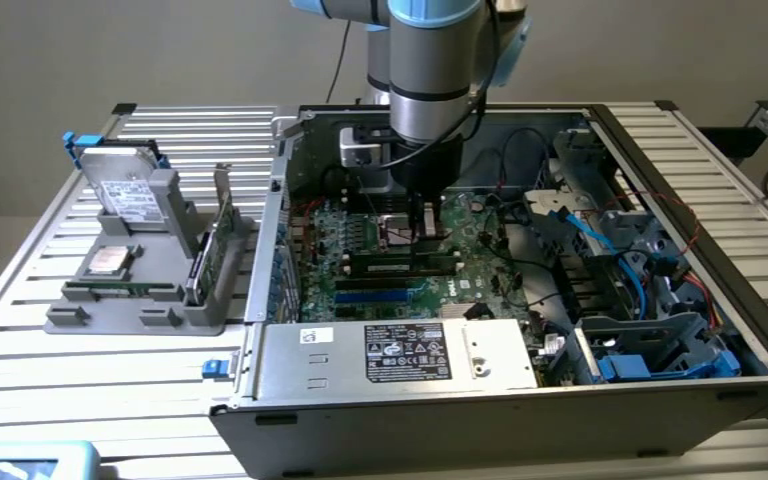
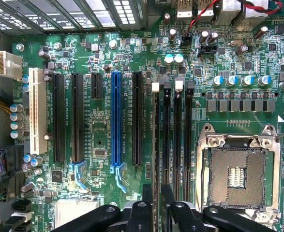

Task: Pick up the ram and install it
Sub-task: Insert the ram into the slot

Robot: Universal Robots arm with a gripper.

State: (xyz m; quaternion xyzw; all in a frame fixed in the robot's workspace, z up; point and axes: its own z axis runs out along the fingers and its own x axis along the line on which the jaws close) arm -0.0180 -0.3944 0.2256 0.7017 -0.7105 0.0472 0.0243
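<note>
The ram (image 2: 155,145) stands edge-on in the memory slot nearest the black expansion slots, running the slot's full length to a white latch. In the exterior view the ram (image 1: 398,266) lies as a dark strip across the green motherboard (image 1: 357,240) inside the open computer case. My gripper (image 1: 420,232) reaches straight down into the case onto the stick near its middle. In the wrist view my gripper (image 2: 156,193) straddles the ram, a black finger (image 2: 147,193) on either side, and a narrow gap shows beside the board, so the jaws stand slightly open.
Three more memory slots (image 2: 178,140) and the bare CPU socket (image 2: 238,169) lie beside the ram. The power supply (image 1: 398,355), drive cage with blue cables (image 1: 624,250) and case walls hem the arm in. A grey fixture (image 1: 131,300) outside holds a hard drive (image 1: 131,190) and a card (image 1: 217,240).
</note>
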